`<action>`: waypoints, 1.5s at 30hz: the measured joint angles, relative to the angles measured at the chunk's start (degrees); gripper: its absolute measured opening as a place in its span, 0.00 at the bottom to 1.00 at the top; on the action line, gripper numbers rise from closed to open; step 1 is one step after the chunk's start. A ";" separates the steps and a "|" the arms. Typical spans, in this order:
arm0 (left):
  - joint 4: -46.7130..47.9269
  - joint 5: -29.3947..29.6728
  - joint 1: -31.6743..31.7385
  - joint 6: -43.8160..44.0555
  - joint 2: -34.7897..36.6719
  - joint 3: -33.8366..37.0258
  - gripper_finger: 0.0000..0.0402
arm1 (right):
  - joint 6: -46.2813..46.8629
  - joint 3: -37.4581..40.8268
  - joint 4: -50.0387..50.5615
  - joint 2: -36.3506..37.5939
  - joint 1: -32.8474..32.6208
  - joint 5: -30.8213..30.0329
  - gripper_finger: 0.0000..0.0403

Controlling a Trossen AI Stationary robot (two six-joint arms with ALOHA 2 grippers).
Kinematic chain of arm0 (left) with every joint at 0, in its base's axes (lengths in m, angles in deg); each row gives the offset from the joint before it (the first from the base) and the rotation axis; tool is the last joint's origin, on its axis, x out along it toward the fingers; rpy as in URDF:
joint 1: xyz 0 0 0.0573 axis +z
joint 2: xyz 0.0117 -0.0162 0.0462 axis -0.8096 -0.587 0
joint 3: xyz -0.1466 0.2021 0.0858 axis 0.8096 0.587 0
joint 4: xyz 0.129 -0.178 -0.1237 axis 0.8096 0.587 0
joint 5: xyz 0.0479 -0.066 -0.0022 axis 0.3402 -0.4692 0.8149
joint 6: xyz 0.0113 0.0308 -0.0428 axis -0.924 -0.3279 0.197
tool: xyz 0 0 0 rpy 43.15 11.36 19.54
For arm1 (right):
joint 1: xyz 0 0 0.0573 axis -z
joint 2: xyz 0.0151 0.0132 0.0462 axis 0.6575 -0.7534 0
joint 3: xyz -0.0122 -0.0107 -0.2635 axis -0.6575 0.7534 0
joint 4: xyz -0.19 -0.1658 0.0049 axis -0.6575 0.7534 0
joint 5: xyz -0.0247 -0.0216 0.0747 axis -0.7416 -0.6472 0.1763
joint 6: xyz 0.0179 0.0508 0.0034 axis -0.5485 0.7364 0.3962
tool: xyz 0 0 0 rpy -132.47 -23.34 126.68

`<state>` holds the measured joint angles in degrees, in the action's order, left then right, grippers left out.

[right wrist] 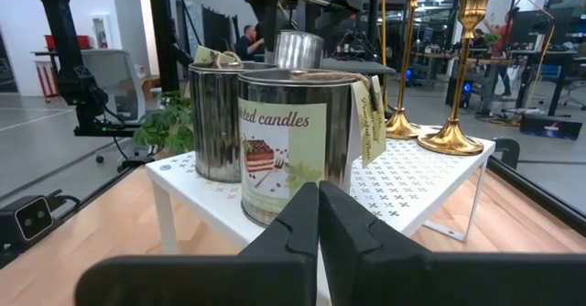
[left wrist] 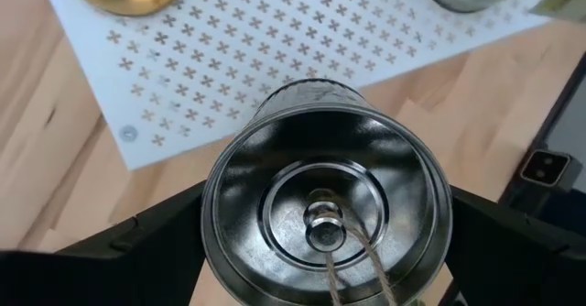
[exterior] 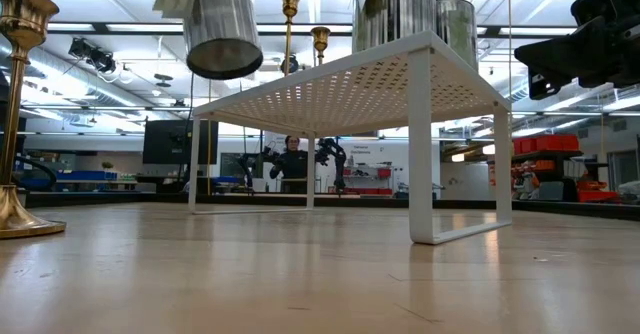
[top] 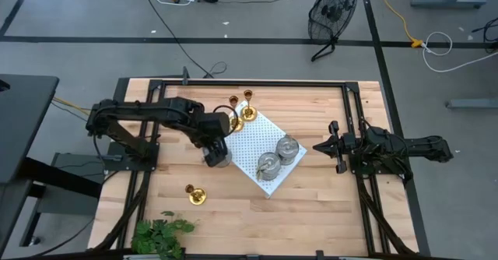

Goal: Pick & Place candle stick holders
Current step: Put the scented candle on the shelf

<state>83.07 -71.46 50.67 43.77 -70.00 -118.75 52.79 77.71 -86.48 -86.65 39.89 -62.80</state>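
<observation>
Holding, left gripper [top: 219, 157]: fingers spread wide around a silver candle tin [top: 220, 159], one dark finger [left wrist: 137, 242] pressed on each side of its wall; the tin is carried clear of the table, as the low view shows it hanging in the air.
Carried tin, detail: the left wrist view looks down on its closed lid, shiny metal, with a round knob at the centre and a twine string running out over the rim.
Position of carried tin: just off the edge of the white perforated board [top: 250, 145], over bare wooden table [top: 311, 213].
Right gripper [top: 317, 147]: fingers pressed together, nothing between them, waiting at its own side of the table, well apart from the left gripper, tips pointing toward the board.
Ahead of right gripper: two silver tins on the board, touching or nearly so: the nearer tin [right wrist: 295, 143] with a cake label reading "candles" and a paper tag, the second tin [right wrist: 215, 119] just beside it.
Beyond those tins from right gripper: two brass candlestick holders [top: 243, 108] upright at the board's far corner, near the left gripper's arm.
Third brass holder [top: 194, 194]: standing alone on the table, off the board, near the left gripper.
Table edge: green leafy plant [top: 162, 235], near the lone brass holder.
Background, low view: a person [exterior: 291, 162] far behind the table.
</observation>
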 joint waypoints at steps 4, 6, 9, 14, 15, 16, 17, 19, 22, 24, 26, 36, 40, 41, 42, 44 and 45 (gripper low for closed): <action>-1.06 0.38 -0.74 1.18 -0.57 -0.31 0.94 | -0.01 0.00 0.00 0.00 0.00 0.00 0.04; -0.42 0.48 -0.75 1.89 -1.73 -1.49 0.94 | 0.01 0.00 0.02 0.00 0.01 0.00 0.04; -0.58 0.67 -0.73 2.56 -3.77 -4.45 0.94 | 0.01 0.00 0.02 0.00 0.01 0.00 0.04; -0.32 2.15 -0.73 2.83 -6.79 -8.96 0.94 | 0.00 0.00 0.00 0.00 0.01 0.00 0.04; -0.36 2.17 -0.73 2.64 -7.54 -9.82 0.94 | 0.02 0.00 0.00 0.00 0.00 0.00 0.04; -0.32 2.19 -0.71 2.46 -8.21 -10.42 0.94 | 0.02 0.00 0.00 0.00 0.01 0.00 0.04; -0.04 2.16 -0.69 2.36 -8.95 -10.96 0.94 | -0.01 0.00 0.00 0.00 0.01 0.00 0.04; -0.08 2.16 -0.63 2.21 -10.22 -11.86 0.94 | 0.01 0.00 -0.02 0.00 0.00 0.00 0.04; -0.24 2.14 -0.56 2.19 -11.83 -12.35 0.94 | 0.01 0.00 -0.02 0.00 0.01 0.00 0.04; -0.24 2.15 -0.54 2.04 -12.64 -12.36 0.94 | 0.00 0.00 -0.02 0.00 0.01 0.00 0.04; -0.27 2.16 -0.54 2.03 -13.25 -12.35 0.94 | -0.01 0.00 -0.02 -0.02 0.01 0.00 0.04; -0.63 3.21 -0.54 2.47 -13.35 -12.35 0.94 | 0.01 0.00 -0.01 0.00 -0.02 0.00 0.04; -0.56 4.07 -0.57 2.49 -13.35 -12.35 0.94 | 0.02 0.00 -0.02 -0.01 -0.01 0.00 0.04; -0.56 4.17 -0.57 2.48 -13.35 -12.35 0.94 | -0.01 0.00 -0.01 0.00 0.01 0.00 0.04; -0.55 4.19 -0.55 2.49 -13.35 -12.35 0.94 | 0.00 0.00 -0.02 -0.01 -0.01 0.00 0.04; -0.27 4.61 -0.54 2.51 -13.35 -12.35 0.94 | 0.02 0.00 -0.02 0.00 -0.01 0.00 0.04; 0.07 4.92 -0.54 2.49 -13.35 -12.35 0.94 | -0.01 0.00 -0.02 0.00 -0.02 0.00 0.04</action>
<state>83.14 -66.54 50.13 46.26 -83.36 -131.09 52.79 77.71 -86.51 -86.65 39.88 -62.80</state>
